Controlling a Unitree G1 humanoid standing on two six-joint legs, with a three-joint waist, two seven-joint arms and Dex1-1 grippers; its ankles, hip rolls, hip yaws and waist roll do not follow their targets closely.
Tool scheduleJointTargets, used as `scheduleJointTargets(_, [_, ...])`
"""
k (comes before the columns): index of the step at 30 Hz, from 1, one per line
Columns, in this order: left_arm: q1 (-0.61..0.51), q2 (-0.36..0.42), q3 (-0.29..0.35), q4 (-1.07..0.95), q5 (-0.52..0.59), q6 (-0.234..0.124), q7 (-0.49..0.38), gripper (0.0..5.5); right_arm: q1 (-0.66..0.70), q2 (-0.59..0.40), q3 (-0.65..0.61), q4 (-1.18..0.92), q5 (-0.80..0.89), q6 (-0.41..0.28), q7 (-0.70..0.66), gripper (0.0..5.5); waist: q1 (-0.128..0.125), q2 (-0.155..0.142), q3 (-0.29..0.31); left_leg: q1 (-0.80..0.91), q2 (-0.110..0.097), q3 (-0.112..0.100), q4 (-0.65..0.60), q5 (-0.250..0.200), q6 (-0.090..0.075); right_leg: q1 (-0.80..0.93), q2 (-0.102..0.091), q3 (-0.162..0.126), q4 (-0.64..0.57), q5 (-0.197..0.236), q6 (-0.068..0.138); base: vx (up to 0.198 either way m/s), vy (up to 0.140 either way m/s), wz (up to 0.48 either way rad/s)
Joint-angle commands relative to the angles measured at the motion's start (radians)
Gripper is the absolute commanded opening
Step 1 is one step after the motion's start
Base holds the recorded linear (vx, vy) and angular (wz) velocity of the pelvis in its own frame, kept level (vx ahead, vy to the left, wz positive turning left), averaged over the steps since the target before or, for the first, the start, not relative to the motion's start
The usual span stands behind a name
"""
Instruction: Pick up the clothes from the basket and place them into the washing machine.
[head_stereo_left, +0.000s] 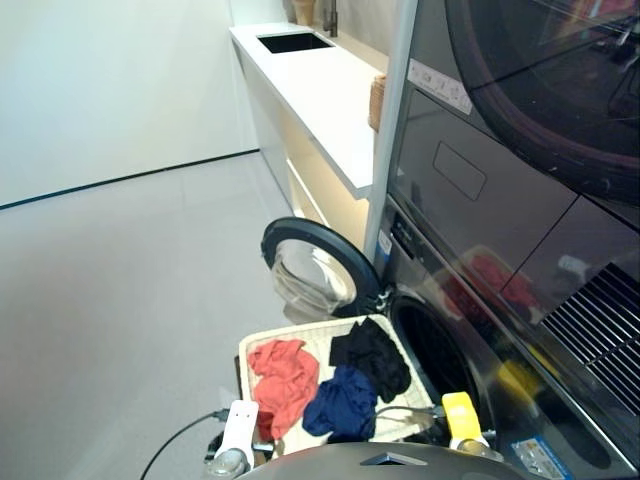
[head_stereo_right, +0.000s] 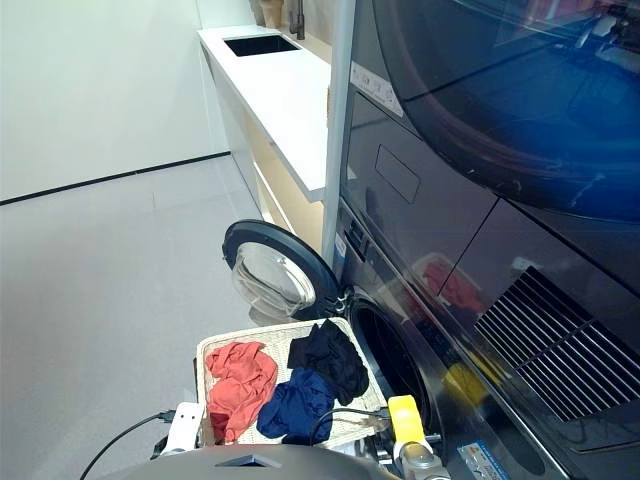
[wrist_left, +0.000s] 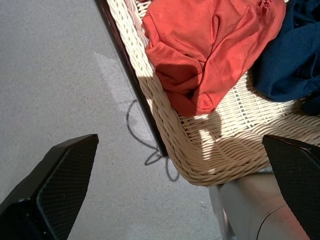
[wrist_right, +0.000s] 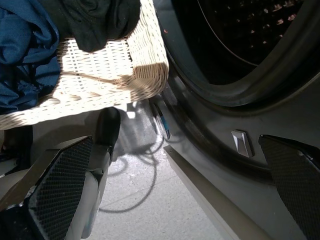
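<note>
The cream woven basket (head_stereo_left: 322, 334) sits on a dark stand in front of the washing machine (head_stereo_left: 470, 330). Three clothes lie in it: a red-orange one (head_stereo_left: 283, 385) on the left, a dark navy one (head_stereo_left: 340, 405) at the near middle and a black one (head_stereo_left: 372, 355) nearest the drum hole (head_stereo_left: 440, 360). The porthole door (head_stereo_left: 315, 268) stands swung open beyond the basket. My left gripper (wrist_left: 180, 137) hangs open above the basket's near left corner, just short of the red-orange garment (wrist_left: 205, 45). My right gripper (wrist_right: 175, 140) is open and empty beside the basket's near right corner, by the drum opening (wrist_right: 250, 35).
A larger dark appliance with a round door (head_stereo_left: 560, 90) and a vent grille (head_stereo_left: 600, 320) is stacked above the machine. A white counter with a sink (head_stereo_left: 310, 80) runs along the wall behind. Grey floor (head_stereo_left: 120, 300) spreads to the left. A black cable (head_stereo_left: 175, 440) lies near the basket.
</note>
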Motion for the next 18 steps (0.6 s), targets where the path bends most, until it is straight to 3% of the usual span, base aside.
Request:
scheduleJointTargets(1, [-0.067, -0.026, 0.008, 0.051, 0.004, -0.025, -0.007, 5.50, -0.037, 0.014, 0.014, 0.038, 0.015, -0.028, 0.007, 5.50, -0.006, -0.029, -0.019, -0.014, -0.029, 0.049, -0.005, 0.009, -0.033, 0.007, -0.002, 0.020, -0.013, 0.035, 0.064, 0.000, 0.000, 0.000])
scheduleJointTargets(18, [-0.086, -0.026, -0.014, 0.044, 0.030, -0.025, 0.008, 5.50, -0.050, 0.020, 0.035, 0.008, 0.023, -0.031, 0.008, 5.50, -0.009, -0.027, -0.007, -0.033, -0.032, 0.049, -0.005, 0.013, -0.032, -0.013, -0.005, 0.022, -0.015, 0.042, 0.066, 0.000, 0.000, 0.000])
